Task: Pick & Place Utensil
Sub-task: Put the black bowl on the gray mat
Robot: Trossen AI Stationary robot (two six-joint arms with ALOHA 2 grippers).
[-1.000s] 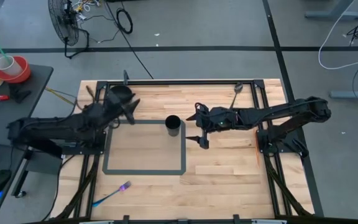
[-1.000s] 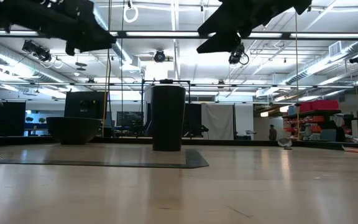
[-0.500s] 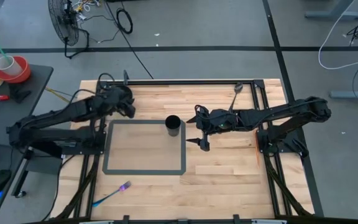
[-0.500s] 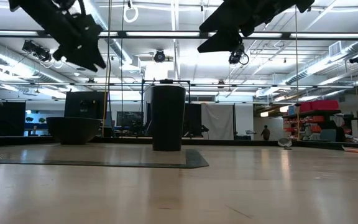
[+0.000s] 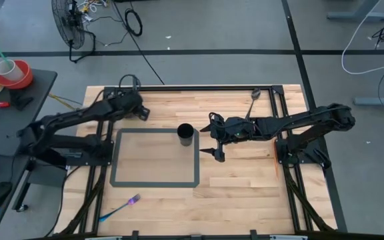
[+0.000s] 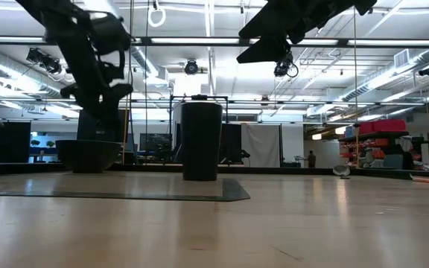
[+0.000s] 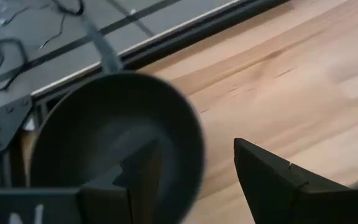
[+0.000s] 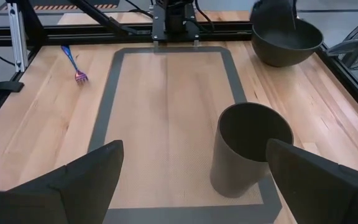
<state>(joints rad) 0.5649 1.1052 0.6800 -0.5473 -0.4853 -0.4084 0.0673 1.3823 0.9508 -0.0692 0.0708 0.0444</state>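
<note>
A blue-and-purple fork [image 5: 127, 203] lies flat near the table's near left corner, also visible in the right wrist view [image 8: 73, 62]. A black cup [image 5: 186, 133] stands upright on the mat's far right corner. A dark bowl [image 7: 117, 137] sits near the far left edge. My left gripper [image 5: 141, 112] is open and points down at the bowl. One finger is over the bowl's inside and one is outside its rim [image 7: 194, 140], and no touch shows. My right gripper [image 5: 215, 152] hovers open to the right of the cup.
A grey-bordered mat [image 5: 155, 183] covers the table's middle left. A grey long-handled utensil [image 5: 254, 99] lies near the far right edge. Black frame rails run along the table's far edge and sides. Bare wood lies between the mat and the near edge.
My left gripper has moved from the mat's far left corner toward the far edge, tipped to point downward and dropped to the bowl's rim. My right arm has kept still.
</note>
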